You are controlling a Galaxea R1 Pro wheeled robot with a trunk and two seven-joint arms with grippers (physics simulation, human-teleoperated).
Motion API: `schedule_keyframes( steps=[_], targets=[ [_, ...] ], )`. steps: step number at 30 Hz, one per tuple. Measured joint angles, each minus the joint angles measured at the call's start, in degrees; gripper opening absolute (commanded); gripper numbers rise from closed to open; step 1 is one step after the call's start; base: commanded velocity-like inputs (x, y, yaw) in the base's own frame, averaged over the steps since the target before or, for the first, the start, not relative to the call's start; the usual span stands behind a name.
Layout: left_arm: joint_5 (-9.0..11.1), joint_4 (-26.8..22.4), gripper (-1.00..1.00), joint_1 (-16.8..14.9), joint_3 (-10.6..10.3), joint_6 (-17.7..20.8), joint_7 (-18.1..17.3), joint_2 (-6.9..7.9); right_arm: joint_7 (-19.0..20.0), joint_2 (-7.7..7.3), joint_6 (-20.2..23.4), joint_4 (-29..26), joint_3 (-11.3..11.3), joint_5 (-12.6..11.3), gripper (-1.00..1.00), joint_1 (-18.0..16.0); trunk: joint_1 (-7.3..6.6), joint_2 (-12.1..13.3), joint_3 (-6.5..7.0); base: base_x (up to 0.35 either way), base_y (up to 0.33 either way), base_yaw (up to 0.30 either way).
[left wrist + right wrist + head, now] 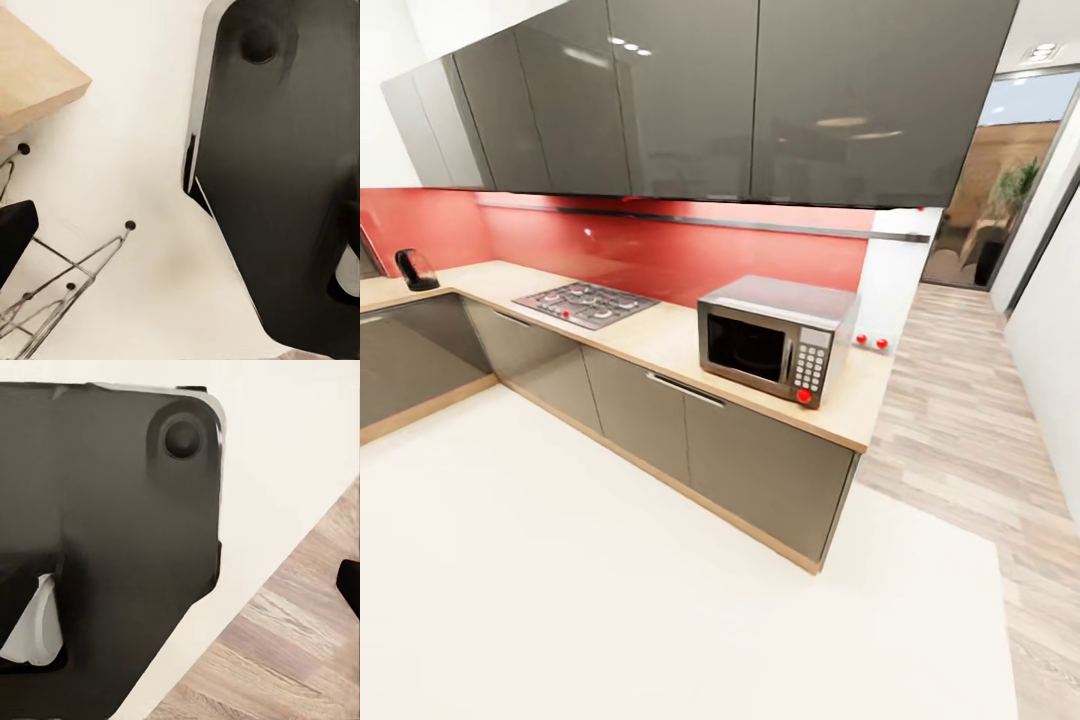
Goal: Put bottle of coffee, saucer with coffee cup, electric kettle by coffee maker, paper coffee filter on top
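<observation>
At the far left of the head view, a small dark appliance (416, 268), perhaps the coffee maker, stands on the tan counter (660, 340) near the corner. To its right lie a gas hob (586, 303) and then a microwave (775, 338), under grey wall cabinets (690, 95). The wrist views show the robot's dark base (292, 180) above the floor; I cannot tell if either gripper is open or closed.

Kitchen countertop (660, 345): L-shaped, under wall cabinets (690, 95)
Microwave (775, 338): on its right end
Hob (585, 303): left of microwave
Electric kettle (415, 269): far left corner
</observation>
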Motion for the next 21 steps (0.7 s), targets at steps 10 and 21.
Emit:
schedule_keyframes(
  steps=[10,21],
  targets=[
    [0.1,-17.9,1.00,-1.7,0.3,0.0,0.0,0.20,0.5,-1.08,0.0,-21.2,0.3,2.5,1.00,-0.1,0.00,0.0,0.02,0.333,0.000,0.001],
    [0.4,-20.2,1.00,-3.9,0.3,-1.9,0.0,-0.41,0.4,-0.74,-4.7,-23.2,0.4,2.7,1.00,0.0,0.00,0.0,0.00,0.336,0.000,0.000]
  ],
)
